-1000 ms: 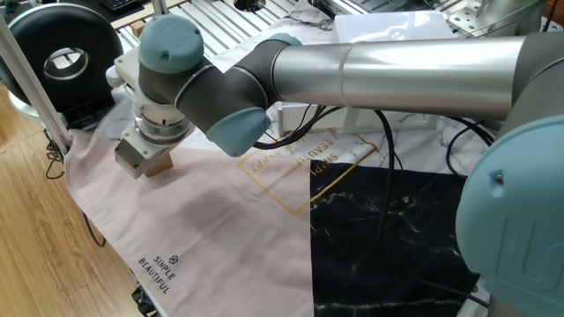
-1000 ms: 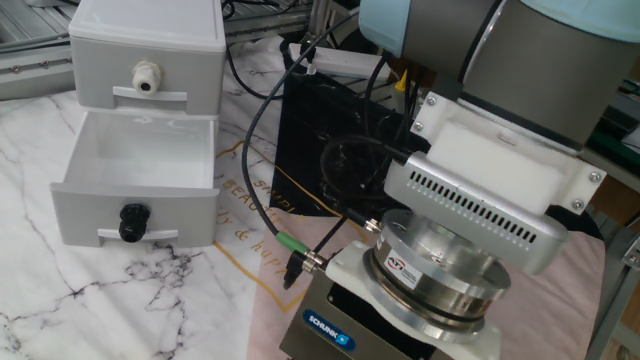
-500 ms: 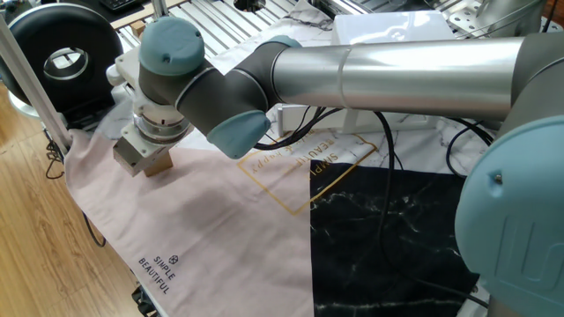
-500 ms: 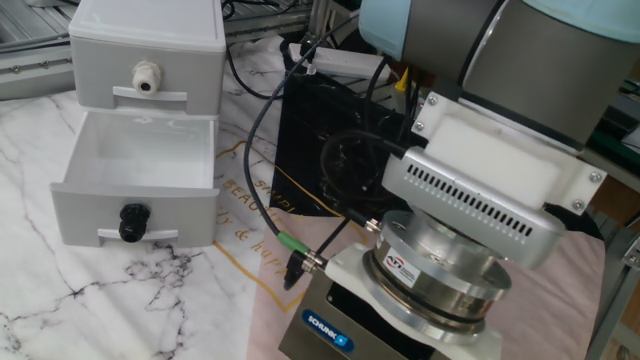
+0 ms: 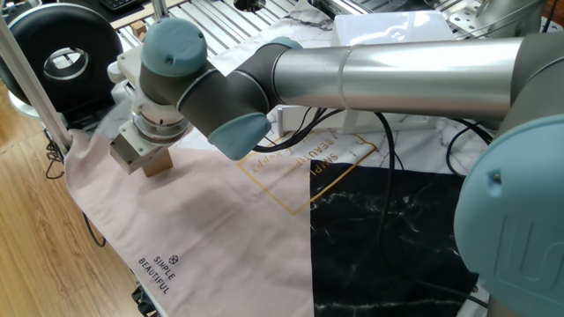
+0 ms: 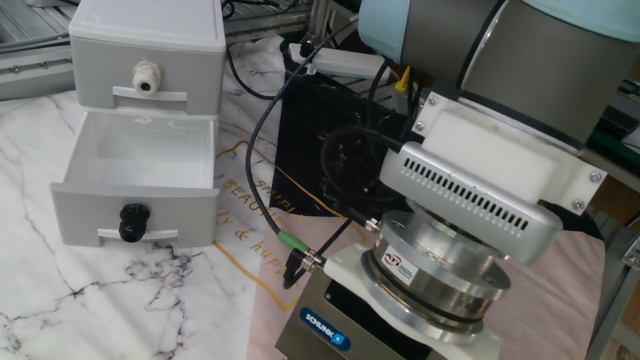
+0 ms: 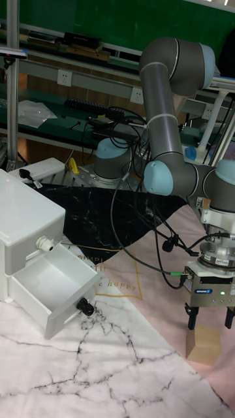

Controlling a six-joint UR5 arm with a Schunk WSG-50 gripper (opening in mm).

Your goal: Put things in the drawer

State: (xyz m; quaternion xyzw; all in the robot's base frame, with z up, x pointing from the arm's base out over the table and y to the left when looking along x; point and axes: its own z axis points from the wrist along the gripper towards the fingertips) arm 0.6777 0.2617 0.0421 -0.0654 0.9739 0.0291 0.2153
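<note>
Wooden block (image 7: 203,344) below tool (image 7: 211,319) fingers, drawer (image 7: 53,279) open.

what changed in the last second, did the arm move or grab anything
The gripper shifted very slightly over the light-brown wooden block, its fingers above it; it has not closed on the block. The block remains on the pink cloth, and the white drawer is open as before.

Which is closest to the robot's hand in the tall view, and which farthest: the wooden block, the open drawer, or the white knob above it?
1. Wooden block, right under the hand.
2. Open drawer, far left.
3. White knob, upper left, on the shut drawer.
</note>
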